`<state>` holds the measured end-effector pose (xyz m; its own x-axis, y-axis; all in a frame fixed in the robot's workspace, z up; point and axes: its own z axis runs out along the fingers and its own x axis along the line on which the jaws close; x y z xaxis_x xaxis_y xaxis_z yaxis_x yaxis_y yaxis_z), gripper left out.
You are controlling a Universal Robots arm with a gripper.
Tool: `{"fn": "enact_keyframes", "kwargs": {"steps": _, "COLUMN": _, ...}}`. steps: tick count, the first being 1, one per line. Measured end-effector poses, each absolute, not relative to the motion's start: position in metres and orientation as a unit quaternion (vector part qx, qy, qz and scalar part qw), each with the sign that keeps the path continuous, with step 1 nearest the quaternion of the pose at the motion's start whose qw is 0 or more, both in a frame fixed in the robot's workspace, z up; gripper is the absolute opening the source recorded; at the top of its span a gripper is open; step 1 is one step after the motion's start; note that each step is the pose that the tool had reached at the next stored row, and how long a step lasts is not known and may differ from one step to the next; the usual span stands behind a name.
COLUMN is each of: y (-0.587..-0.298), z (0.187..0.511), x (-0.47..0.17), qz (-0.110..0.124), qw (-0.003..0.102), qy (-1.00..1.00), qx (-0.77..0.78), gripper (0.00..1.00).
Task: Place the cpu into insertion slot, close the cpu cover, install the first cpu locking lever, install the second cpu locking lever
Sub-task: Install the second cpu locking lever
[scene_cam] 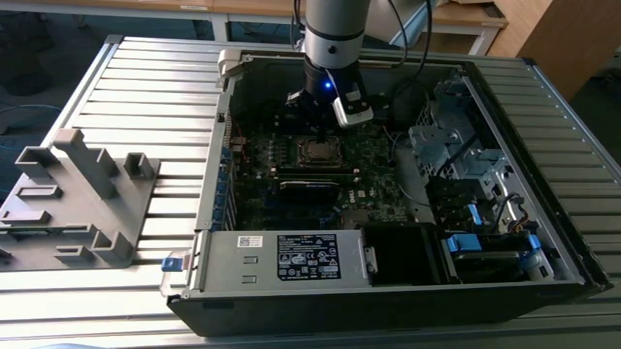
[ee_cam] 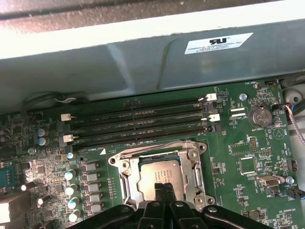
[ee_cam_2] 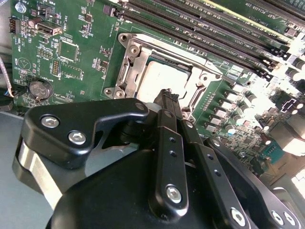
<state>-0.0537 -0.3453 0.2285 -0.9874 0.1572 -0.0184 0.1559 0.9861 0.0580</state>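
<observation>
The cpu [ee_cam: 153, 177] lies flat in the socket on the green motherboard, its silver-grey top showing in both wrist views [ee_cam_2: 159, 78]. The silvery cpu cover [ee_cam: 194, 164] lies down around it as a frame [ee_cam_2: 129, 67]. A thin metal locking lever [ee_cam: 147, 148] runs along the socket edge beside the memory slots. My gripper [ee_cam: 163, 187] is shut with its two black fingers pressed together and nothing between them. Its tips rest at the near edge of the cpu [ee_cam_2: 169, 94]. In the exterior view the gripper [scene_cam: 319, 137] hangs just above the socket [scene_cam: 321, 152].
The open computer case [scene_cam: 209, 203] lies on a slatted metal table. Memory slots [ee_cam: 138, 126] run beside the socket. A power supply [scene_cam: 281, 259] and drive bays [scene_cam: 456, 156] line the case sides. A grey plastic fixture [scene_cam: 78, 196] stands at the exterior view's left.
</observation>
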Motion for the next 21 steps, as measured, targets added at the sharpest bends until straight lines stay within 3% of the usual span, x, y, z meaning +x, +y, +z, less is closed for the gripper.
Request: {"fn": "enact_keyframes", "kwargs": {"steps": 21, "y": -0.3460, "z": 0.2331, "x": -0.0538, "qz": 0.028, "qw": 0.011, "qy": 0.996, "qx": 0.079, "gripper": 0.11}}
